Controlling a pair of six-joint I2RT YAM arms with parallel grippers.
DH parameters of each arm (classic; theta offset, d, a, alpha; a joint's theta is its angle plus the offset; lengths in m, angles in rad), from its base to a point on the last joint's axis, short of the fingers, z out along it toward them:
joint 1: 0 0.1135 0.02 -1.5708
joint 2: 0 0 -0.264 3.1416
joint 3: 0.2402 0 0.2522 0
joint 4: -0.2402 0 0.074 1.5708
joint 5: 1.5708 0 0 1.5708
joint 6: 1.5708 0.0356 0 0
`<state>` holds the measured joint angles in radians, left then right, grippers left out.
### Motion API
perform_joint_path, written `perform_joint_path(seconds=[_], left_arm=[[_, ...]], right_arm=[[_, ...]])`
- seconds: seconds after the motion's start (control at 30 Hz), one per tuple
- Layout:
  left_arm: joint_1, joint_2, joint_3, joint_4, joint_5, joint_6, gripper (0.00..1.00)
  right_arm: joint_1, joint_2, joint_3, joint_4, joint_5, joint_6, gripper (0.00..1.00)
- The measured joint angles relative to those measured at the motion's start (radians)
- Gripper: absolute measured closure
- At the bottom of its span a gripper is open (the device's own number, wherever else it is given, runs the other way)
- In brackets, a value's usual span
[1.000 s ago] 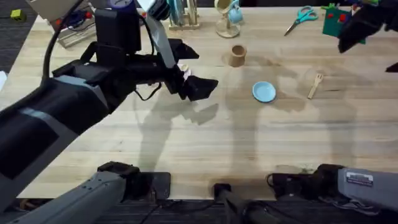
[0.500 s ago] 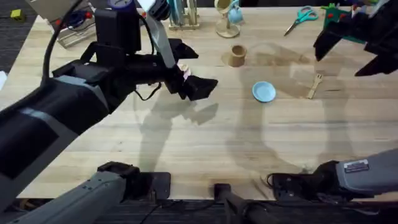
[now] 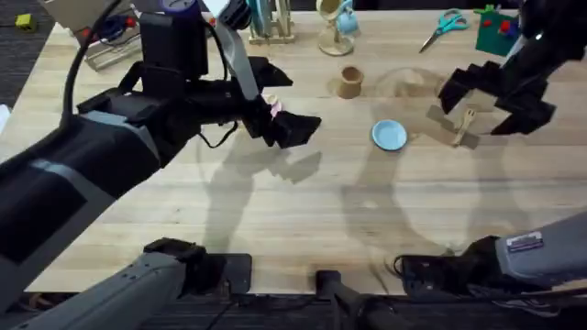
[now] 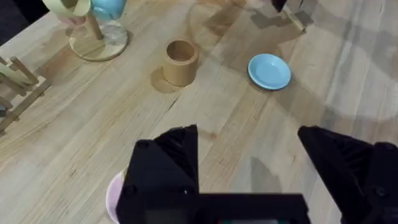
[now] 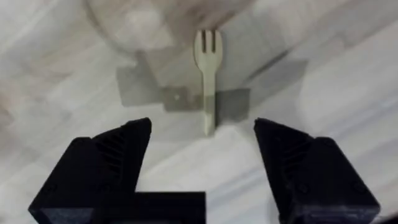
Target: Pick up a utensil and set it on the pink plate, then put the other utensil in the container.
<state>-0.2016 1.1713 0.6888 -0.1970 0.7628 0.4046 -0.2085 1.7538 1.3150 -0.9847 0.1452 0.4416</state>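
Hovering above the fork (image 5: 208, 79), the right gripper (image 5: 202, 171) has its black fingers spread wide and holds nothing; in the right wrist view the fork lies flat on the bench (image 3: 303, 220) just ahead of the gap between the fingers, roughly centred on it, handle end nearest and prongs pointing away. Its long axis runs straight out from the gripper, so the fingers stand either side of the slim handle (a closing would, I judge, take it across its width). Overhead, the fork (image 3: 466, 125) lies at the right of the bench, right of the blue plate (image 3: 390, 136) and well apart from the container (image 3: 349, 82). The left gripper (image 4: 252, 180), open and empty, hangs far off over the pink plate (image 4: 114, 198), so the right arm is plainly the nearer.
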Motion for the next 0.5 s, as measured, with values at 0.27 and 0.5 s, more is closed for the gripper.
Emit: perform_joint_path(seconds=[0.27,0.5], left_arm=[[0.000,0.000,0.000,0.000,0.000,0.000,0.026],[0.000,0.000,0.000,0.000,0.000,0.000,0.026]], right_arm=[[-0.005,0.000,-0.067,0.164,0.000,-0.001,0.007],[-0.015,0.002,-0.068,0.177,0.000,-0.001,0.007]])
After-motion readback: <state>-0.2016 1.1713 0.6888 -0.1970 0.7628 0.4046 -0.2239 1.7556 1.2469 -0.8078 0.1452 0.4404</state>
